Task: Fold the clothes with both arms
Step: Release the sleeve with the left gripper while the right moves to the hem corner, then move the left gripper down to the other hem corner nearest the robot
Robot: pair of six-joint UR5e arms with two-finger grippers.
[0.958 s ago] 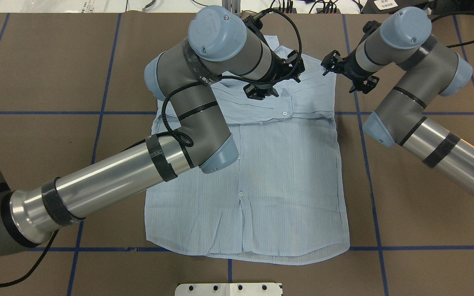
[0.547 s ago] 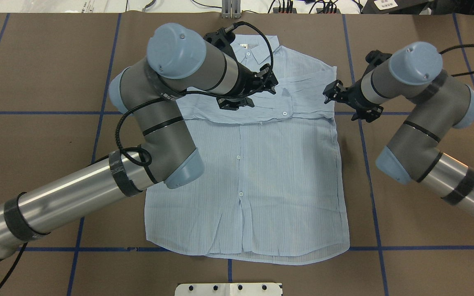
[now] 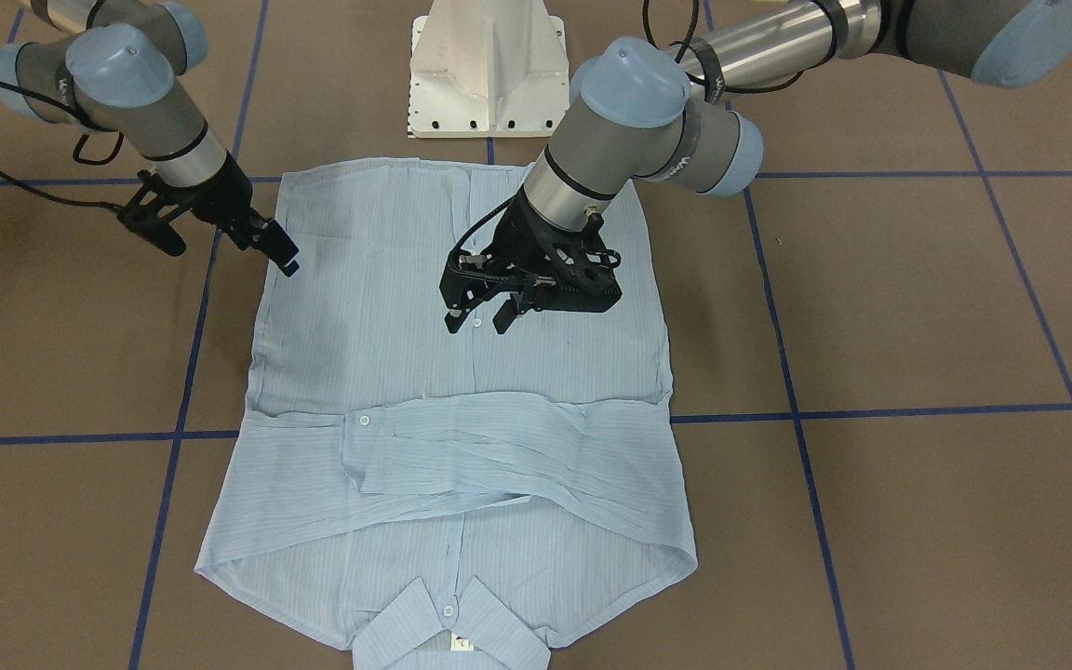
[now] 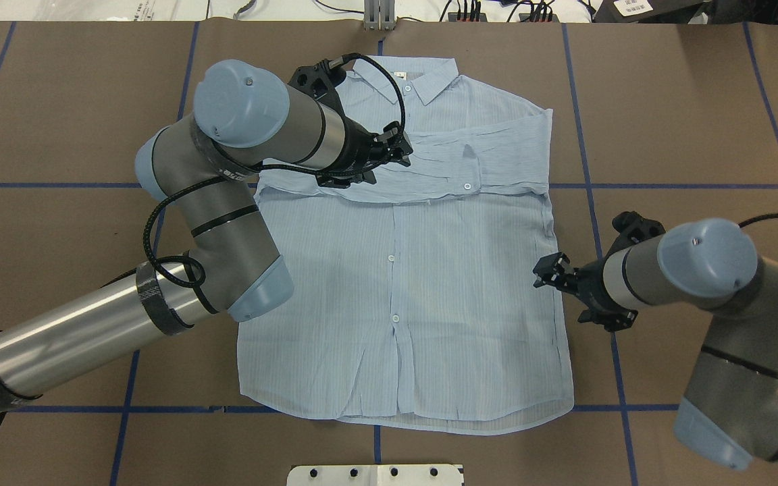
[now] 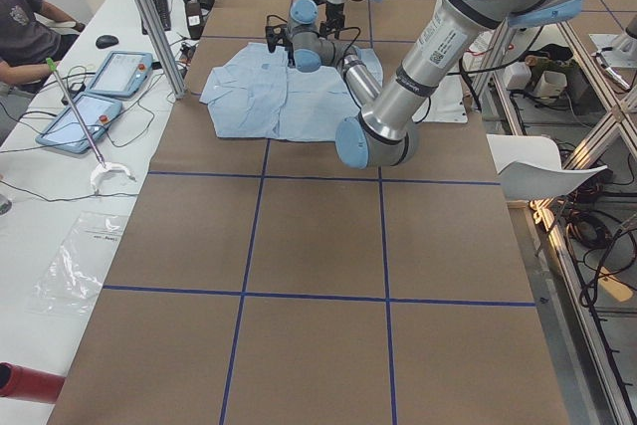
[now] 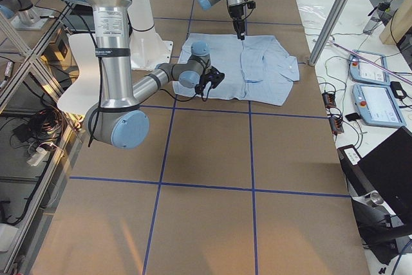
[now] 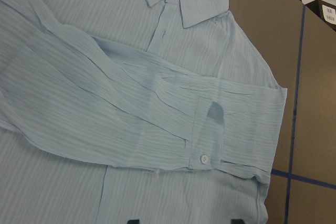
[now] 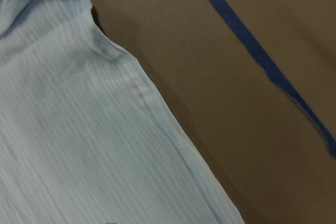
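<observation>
Straight out in front of the white pedestal base, flat on the brown table: the light-blue shirt, front up, hem on the side nearest the base, collar at the end farthest from it. Sleeves both folded across the chest, lying one over the other in a band farther from the base than the middle buttons, short of the collar. Now the left gripper: hangs above the shirt, out beyond the hem from the base, somewhere between mid-body and the sleeve band (hard to pin down closer from the fixed views). Clear of the cloth, fingers apart, nothing between them. Looks down, in its wrist view, on the folded sleeves, a white cuff button and a small dark patch on that cuff. Over to the right gripper: low at the shirt's side edge on the robot's right, about level with the middle buttons counting out from the base, tips pointing in at the cloth. Touching or just shy of it? Cannot tell. Apart or together? Apart; in its wrist view, the shirt's edge, bare table and a blue tape line.
</observation>
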